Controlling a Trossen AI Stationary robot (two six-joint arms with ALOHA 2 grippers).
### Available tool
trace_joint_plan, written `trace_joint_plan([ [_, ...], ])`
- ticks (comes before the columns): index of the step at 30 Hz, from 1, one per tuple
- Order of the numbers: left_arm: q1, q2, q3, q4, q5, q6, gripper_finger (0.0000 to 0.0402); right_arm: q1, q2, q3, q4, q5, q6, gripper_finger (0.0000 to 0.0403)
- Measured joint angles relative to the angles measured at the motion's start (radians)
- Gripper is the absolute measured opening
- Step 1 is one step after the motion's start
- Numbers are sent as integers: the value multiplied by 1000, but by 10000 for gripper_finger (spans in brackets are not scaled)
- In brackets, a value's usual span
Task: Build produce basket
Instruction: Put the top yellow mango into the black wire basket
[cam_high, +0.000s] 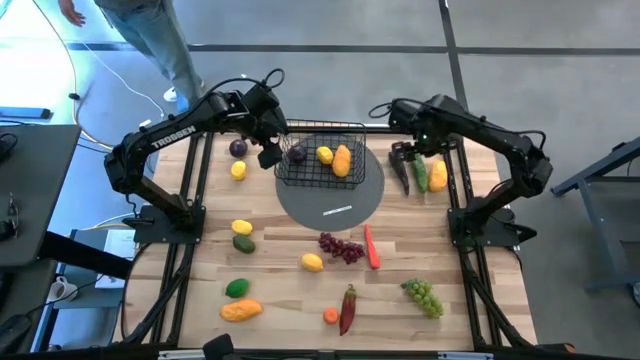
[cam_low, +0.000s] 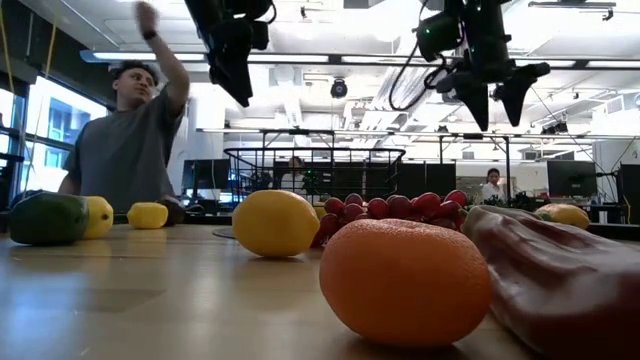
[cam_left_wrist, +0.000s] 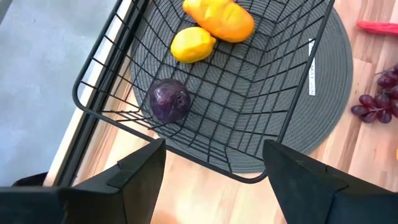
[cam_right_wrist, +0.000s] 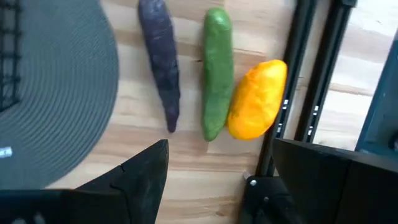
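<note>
The black wire-mesh basket (cam_high: 322, 158) stands on a round grey mat (cam_high: 332, 195) at the table's far middle. In it lie a purple plum (cam_left_wrist: 169, 101), a yellow lemon (cam_left_wrist: 193, 45) and an orange-yellow mango (cam_left_wrist: 221, 18). My left gripper (cam_left_wrist: 214, 149) is open and empty, raised above the basket's left end (cam_high: 272, 152). My right gripper (cam_right_wrist: 221, 146) is open and empty, raised right of the mat (cam_high: 402, 165), above a dark purple vegetable (cam_right_wrist: 160, 59), a green cucumber (cam_right_wrist: 216, 71) and a yellow mango (cam_right_wrist: 258, 99) lying side by side on the table.
Loose produce lies on the table: a plum (cam_high: 238, 148) and lemon (cam_high: 238, 171) left of the basket, red grapes (cam_high: 341, 247), a red vegetable (cam_high: 372, 247), lemons, green grapes (cam_high: 423, 296), an orange (cam_high: 331, 316), a dark red pepper (cam_high: 348, 305). A person (cam_low: 130, 140) stands beyond the far left corner.
</note>
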Motion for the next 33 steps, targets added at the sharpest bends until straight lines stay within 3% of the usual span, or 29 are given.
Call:
trace_joint_plan([
  [5, 0, 0, 0, 7, 2, 7, 258, -59, 0, -8, 11, 19, -15, 268],
  [16, 0, 0, 0, 32, 2, 0, 258, -172, -5, -230, 159, -8, -54, 268],
  [33, 14, 1, 0, 77, -6, -47, 258, -324, -5, -390, 300, -13, -44, 268],
])
